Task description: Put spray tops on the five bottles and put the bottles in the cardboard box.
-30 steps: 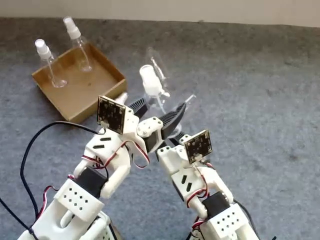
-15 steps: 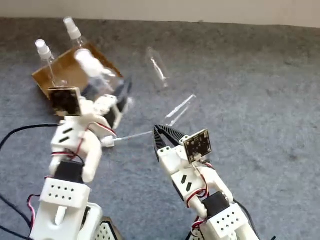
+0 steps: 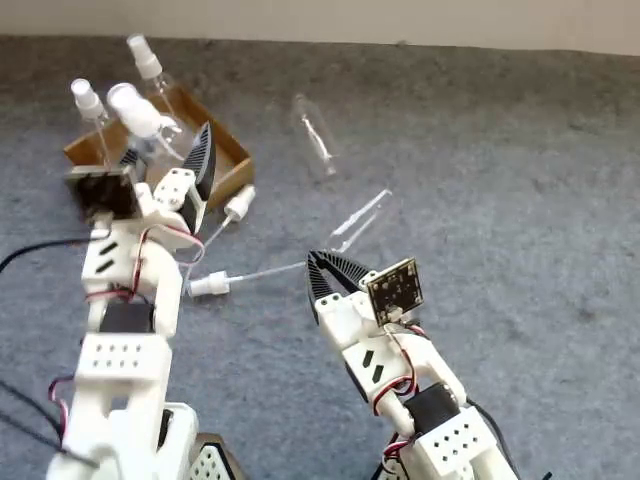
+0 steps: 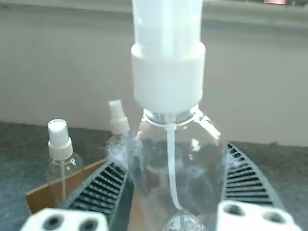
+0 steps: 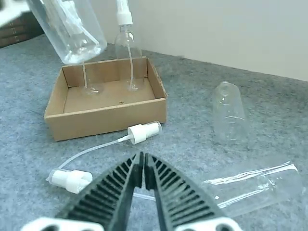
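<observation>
My left gripper (image 3: pixel 166 152) is shut on a clear bottle (image 3: pixel 150 128) with a white spray top (image 4: pixel 168 71), held tilted over the cardboard box (image 3: pixel 236 160). Its fingers (image 4: pixel 103 188) press on both sides of the bottle's body (image 4: pixel 179 163). Two capped bottles (image 3: pixel 90 108) (image 3: pixel 148 60) stand in the box. Two loose spray tops (image 3: pixel 240 203) (image 3: pixel 206 285) lie on the carpet between the arms. An empty bottle (image 3: pixel 315 135) lies farther back, and another (image 3: pixel 358 221) lies just beyond my right gripper (image 3: pixel 320 268), which is shut on nothing low over the carpet (image 5: pixel 143 172).
Grey carpet covers the table. The box (image 5: pixel 107 113) sits at the back left, its near wall facing the loose spray tops (image 5: pixel 144 131) (image 5: pixel 71 179). The empty bottles (image 5: pixel 228 114) (image 5: pixel 255 185) lie off to the right side. A pale wall runs along the far edge.
My left arm swung left from the middle, carrying the capped bottle over the box. My right gripper has stayed shut and low over the carpet.
</observation>
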